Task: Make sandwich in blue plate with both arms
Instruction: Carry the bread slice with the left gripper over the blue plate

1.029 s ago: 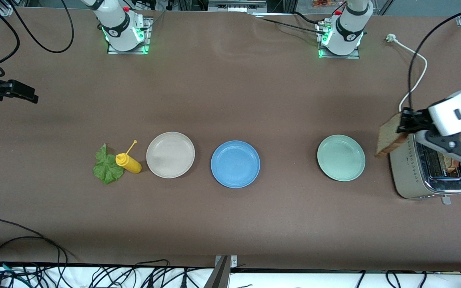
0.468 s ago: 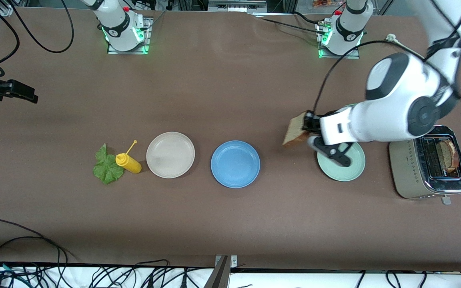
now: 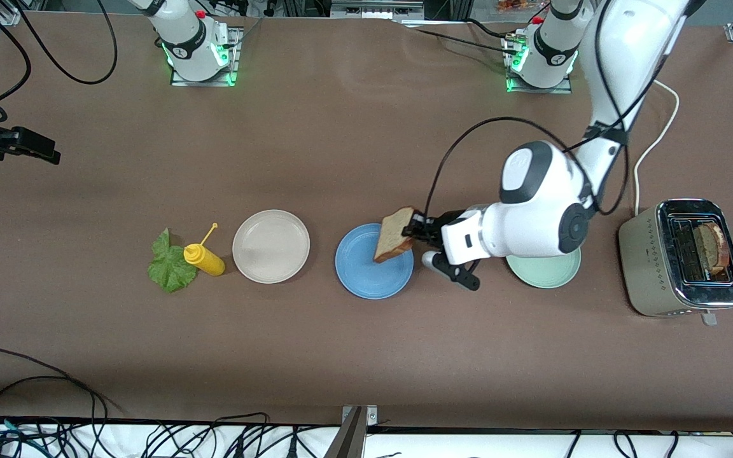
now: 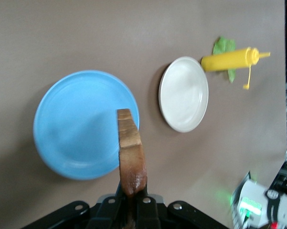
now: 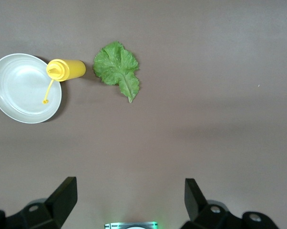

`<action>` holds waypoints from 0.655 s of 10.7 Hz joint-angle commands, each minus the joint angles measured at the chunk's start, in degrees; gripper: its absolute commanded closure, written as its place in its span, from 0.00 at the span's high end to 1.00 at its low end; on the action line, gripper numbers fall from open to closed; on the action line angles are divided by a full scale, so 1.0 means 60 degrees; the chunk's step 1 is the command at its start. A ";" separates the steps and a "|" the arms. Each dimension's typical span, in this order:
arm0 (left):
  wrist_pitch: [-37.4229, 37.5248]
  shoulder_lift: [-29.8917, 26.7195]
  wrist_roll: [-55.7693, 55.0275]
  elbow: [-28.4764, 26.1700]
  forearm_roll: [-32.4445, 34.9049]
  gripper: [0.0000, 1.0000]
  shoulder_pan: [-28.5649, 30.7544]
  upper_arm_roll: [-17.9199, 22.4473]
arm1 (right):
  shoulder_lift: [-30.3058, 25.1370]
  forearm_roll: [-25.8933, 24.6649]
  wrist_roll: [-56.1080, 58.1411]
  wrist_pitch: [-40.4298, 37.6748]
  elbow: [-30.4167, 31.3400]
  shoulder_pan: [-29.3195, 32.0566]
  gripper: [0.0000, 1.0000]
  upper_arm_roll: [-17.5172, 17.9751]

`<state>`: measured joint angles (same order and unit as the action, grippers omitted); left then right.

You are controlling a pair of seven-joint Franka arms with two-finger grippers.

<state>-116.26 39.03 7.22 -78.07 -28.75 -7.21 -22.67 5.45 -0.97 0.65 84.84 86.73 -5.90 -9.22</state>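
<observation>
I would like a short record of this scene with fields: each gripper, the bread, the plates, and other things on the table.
left gripper: shut on a toast slice, over the blue plate
right gripper: open, waiting above the table near the lettuce leaf
second slice: in the toaster
blue plate: empty
beige plate: empty
green plate: partly hidden by the left arm
mustard bottle: standing between lettuce leaf and beige plate

**Colours on the table**

The table [image 3: 341, 146] is plain brown. Three plates lie on it: the blue plate [image 3: 366, 273], a beige-white plate [image 3: 271, 246] and a pale mint-green plate [image 3: 548, 273]. The toast slice [image 3: 393, 242] is light brown with a darker crust. The lettuce leaf [image 3: 168, 264] is green, the squeeze bottle [image 3: 205, 259] yellow, the toaster [image 3: 659, 267] silver with a dotted pattern.
</observation>
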 commanded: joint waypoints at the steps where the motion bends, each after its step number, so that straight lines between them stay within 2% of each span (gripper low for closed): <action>1: -0.1915 0.0831 0.0726 0.0268 -0.2055 0.00 -0.0203 0.0042 | 0.0000 -0.0132 0.0097 -0.0165 -0.0144 0.0002 1.00 -0.0001; 3: -0.2126 0.1213 0.1737 0.0268 -0.2749 0.00 -0.0161 0.0072 | 0.0000 -0.0132 0.0097 -0.0165 -0.0144 0.0002 1.00 -0.0001; 5: -0.2141 0.1375 0.2223 0.0283 -0.2854 0.00 -0.0087 0.0086 | 0.0000 -0.0132 0.0097 -0.0165 -0.0144 0.0002 1.00 -0.0001; 7: -0.3175 0.1696 0.2283 0.0297 -0.2941 0.00 -0.0204 0.0072 | 0.0000 -0.0132 0.0097 -0.0165 -0.0144 0.0002 1.00 -0.0001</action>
<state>-130.22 46.81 18.40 -77.87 -43.59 -7.58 -22.19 5.45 -0.97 0.65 84.84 86.72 -5.90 -9.23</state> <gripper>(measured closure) 0.903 0.000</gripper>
